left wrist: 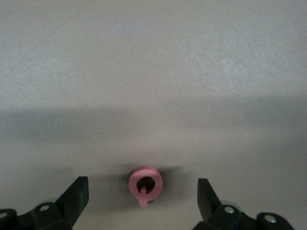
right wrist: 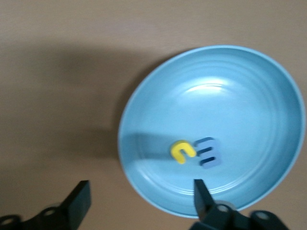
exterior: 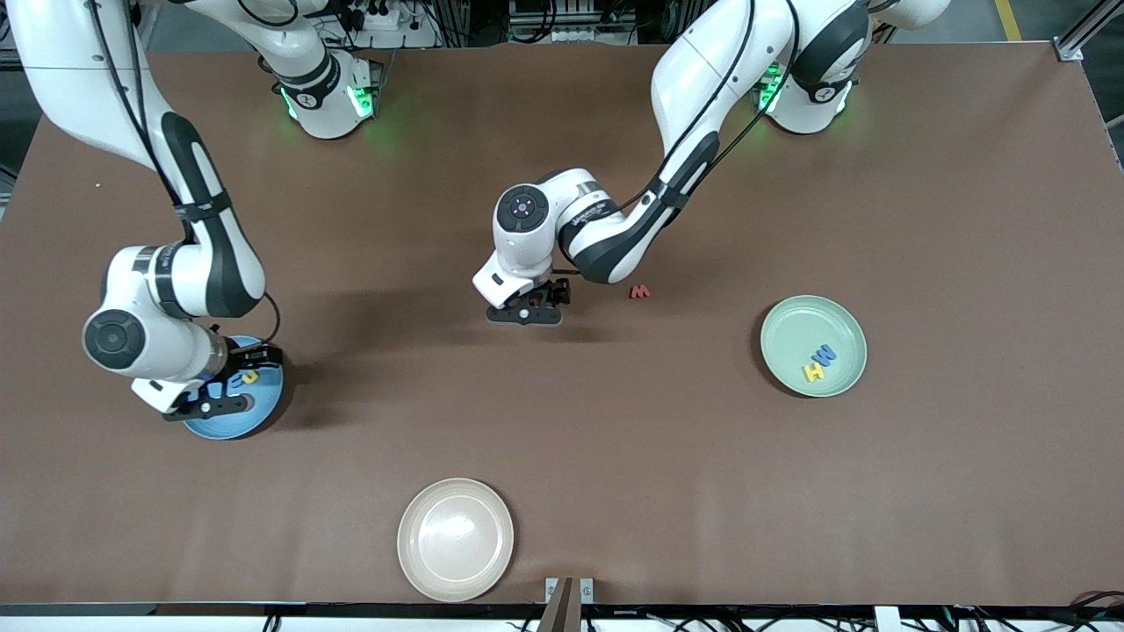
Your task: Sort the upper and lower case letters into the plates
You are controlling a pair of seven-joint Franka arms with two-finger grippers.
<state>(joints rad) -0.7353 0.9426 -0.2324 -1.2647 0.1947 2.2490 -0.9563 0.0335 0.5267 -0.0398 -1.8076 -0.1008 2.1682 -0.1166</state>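
On the sky blue plate at the right arm's end of the table sit a yellow letter and a blue letter, touching side by side; both read as lower case, though the blue one is hard to make out. Mint green plate toward the left arm's end holds a yellow H and a blue W, so two letters per plate are sorted as far as I can see. Left to do: a red M lies on the bare table near mid-table, and a pink rounded letter, an upper case Q by its shape, lies on the table right under the left arm. Any other letters are not visible. Cream plate near the front camera has nothing in it and looks like no part of the sort. Right gripper hangs over the rim of the blue plate, fingers spread, nothing between them; my read is it's finished with a drop there. Left gripper is low over the table at mid-table, wrist pointing down, fingers spread wide to either side of the pink letter without touching it; looks lined up for a pick. Red M sits just beside that gripper, toward the left arm's end.
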